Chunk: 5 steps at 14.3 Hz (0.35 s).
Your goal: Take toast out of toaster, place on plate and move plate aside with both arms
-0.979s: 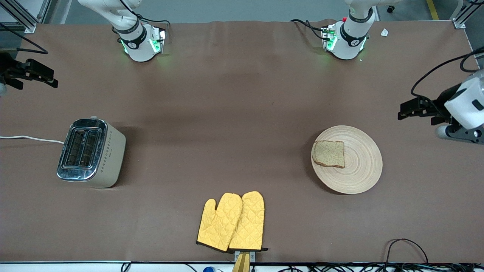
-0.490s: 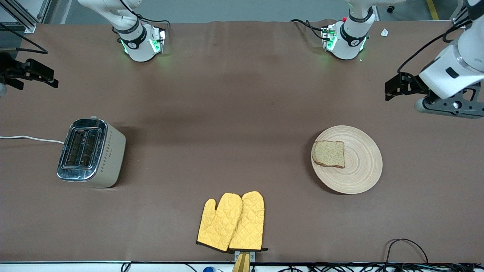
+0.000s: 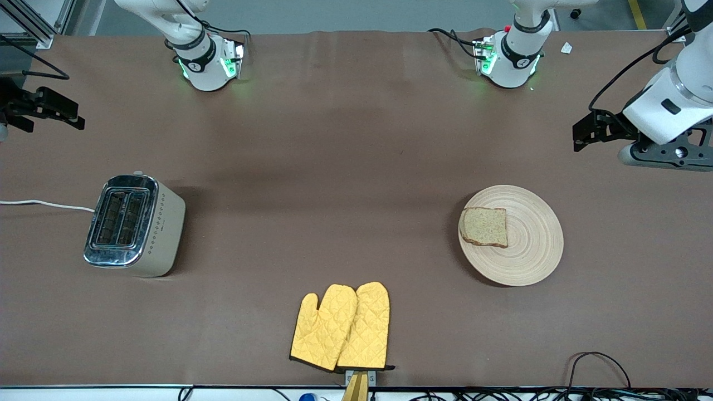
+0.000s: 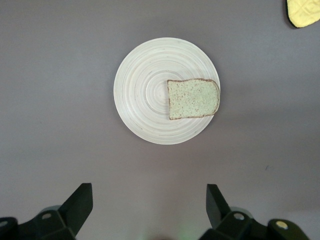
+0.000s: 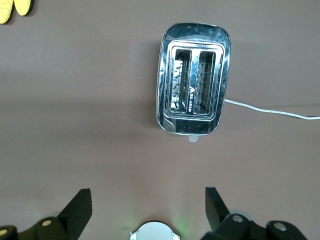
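— What sort of place is this?

— A robotics lab staged as a kitchen. Two white jointed robot arms (image 3: 195, 53) are bolted by green-lit bases to a counter (image 3: 345, 167) under brown sheeting, with aluminium framing (image 3: 33, 28) at its corner.

— And the kitchen part?

— A chrome-topped cream toaster (image 3: 133, 224), yellow quilted oven mitts (image 3: 341, 327), loose black cables (image 3: 599, 362) along the edge.
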Available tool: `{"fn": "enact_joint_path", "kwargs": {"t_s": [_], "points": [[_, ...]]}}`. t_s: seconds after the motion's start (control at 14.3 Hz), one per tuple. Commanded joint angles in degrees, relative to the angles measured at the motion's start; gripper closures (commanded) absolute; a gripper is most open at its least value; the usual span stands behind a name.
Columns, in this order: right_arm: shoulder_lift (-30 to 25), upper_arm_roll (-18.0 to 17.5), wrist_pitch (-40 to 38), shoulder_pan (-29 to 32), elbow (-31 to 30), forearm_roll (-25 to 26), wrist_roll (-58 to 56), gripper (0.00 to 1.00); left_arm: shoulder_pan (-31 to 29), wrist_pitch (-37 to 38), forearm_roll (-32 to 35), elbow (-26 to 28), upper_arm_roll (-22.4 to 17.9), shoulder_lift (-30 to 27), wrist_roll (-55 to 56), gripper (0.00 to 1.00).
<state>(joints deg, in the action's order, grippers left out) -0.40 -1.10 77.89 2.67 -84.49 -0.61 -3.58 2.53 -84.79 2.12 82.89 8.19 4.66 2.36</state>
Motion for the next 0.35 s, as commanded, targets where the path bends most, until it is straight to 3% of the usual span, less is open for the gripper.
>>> {"fn": "enact_joint_path", "kwargs": {"t_s": [0.0,0.28], "points": [[-0.83,-0.04,0.33,0.23,-0.68,-0.88,0.86,0.00,-0.16,-6.32,-0.09,9.19,0.16,-6.23,0.01,0.00],[-0.83,0.04,0.33,0.40,-0.59,-0.88,0.86,0.00,-0.33,-6.61,-0.44,8.26,-0.10,-5.98,0.88,0.00]]}}
